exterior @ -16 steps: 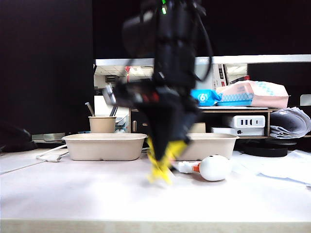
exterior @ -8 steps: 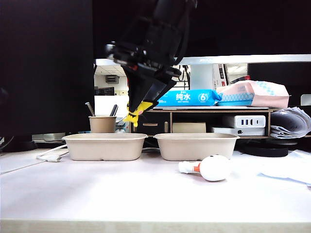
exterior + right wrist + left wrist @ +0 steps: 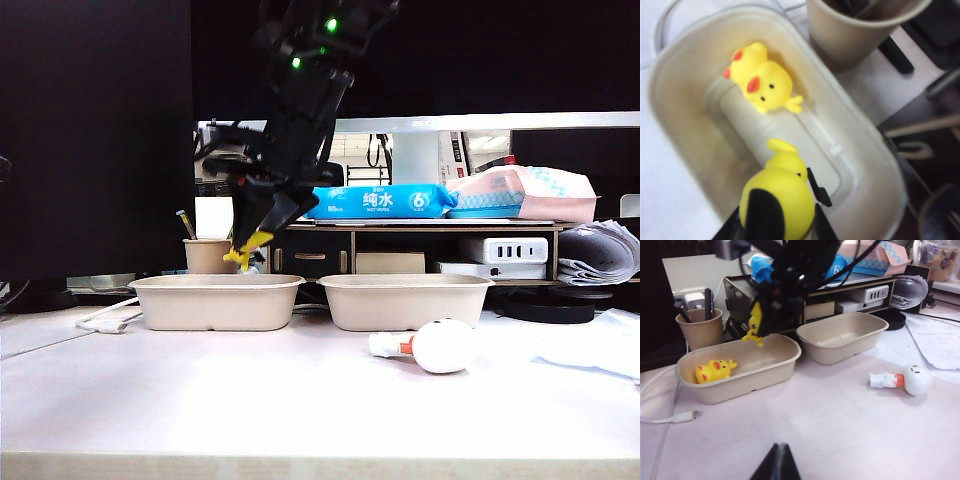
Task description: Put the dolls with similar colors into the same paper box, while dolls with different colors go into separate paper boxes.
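In the exterior view, the near wall of the left paper box [image 3: 216,302] hides the yellow doll lying inside it. The right wrist view cuts off the held yellow doll [image 3: 777,200] and the right gripper [image 3: 775,222] at the picture's edge. The left gripper [image 3: 776,467] shows only as dark tips at the frame edge.

So the background clutter: a round beige paper pen cup [image 3: 210,256] sits at left-centre of the exterior view with a couple of dark pens [image 3: 233,228] sticking out. Behind it there's a low dark wooden shelf unit [image 3: 420,240], and on top lies a blue pack of wet wipes [image 3: 380,201] next to a pink-and-white pack [image 3: 520,194]. A white charger brick with ports [image 3: 502,250] sits inside the shelf at the right. A stack of loose papers [image 3: 597,253] is at the far right. A white cable [image 3: 108,318] trails across the pale counter [image 3: 200,400] at lower left.
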Controlling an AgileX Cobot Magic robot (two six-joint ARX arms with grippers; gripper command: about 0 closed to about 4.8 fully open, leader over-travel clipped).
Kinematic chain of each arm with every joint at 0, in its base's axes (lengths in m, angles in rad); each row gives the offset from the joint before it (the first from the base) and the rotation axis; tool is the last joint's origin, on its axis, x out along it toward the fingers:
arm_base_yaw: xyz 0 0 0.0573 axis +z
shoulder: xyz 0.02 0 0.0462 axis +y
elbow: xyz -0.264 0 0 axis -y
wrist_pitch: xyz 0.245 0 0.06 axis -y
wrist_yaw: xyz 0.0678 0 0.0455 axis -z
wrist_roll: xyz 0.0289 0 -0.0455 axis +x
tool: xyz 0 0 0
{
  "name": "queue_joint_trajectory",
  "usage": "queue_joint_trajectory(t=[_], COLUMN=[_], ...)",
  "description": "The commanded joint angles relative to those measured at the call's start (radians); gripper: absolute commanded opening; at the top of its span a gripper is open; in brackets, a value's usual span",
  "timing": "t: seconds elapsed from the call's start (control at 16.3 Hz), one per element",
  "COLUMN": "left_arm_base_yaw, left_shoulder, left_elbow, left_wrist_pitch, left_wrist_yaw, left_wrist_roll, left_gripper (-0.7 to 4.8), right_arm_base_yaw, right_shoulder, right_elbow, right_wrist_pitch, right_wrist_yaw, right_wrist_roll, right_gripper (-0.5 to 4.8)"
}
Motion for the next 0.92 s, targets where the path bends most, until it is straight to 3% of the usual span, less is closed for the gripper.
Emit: queue_joint_trajectory(t=[0.06,0.18,0.31,0.43,0.61,0.73,0.92], left_arm_base_yaw=[0.026,0.039,0.045,0.045,0.044,0.039,-0.042], left_shoulder=[0.0,0.0,0.0,0.0,0.0,0.04,0.177], left_elbow=[0.001,0.001,0.001,0.001,0.001,0.001,0.001], left_wrist_pitch=[0.013,0.013,0.012,0.012,0.012,0.014,0.013], left_wrist_yaw=[0.001,0.001,0.001,0.001,0.001,0.001,0.0], left_wrist_roll=[0.0,0.0,0.0,0.0,0.0,0.0,0.0], left_gripper=[-0.05,-0.05,-0.05,-0.05,-0.05,-0.05,-0.05], right_arm_base_yaw=[0.003,0.003,0.003,0.003,0.003,0.003,0.008], right_shoulder=[0.026,0.035,0.038,0.037,0.033,0.012,-0.023], right_elbow=[0.004,0.004,0.004,0.005,0.018,0.053,0.209], right_wrist_pitch=[0.005,0.027,0.055,0.081,0.058,-0.035,-0.332], right_wrist_yaw=[-0.001,-0.002,0.002,0.002,0.027,0.037,0.05], right_wrist_roll=[-0.002,-0.002,-0.002,0.018,0.025,0.025,0.008], right_gripper=[1.0,1.52,1.63,2.4,2.44,2.44,2.61])
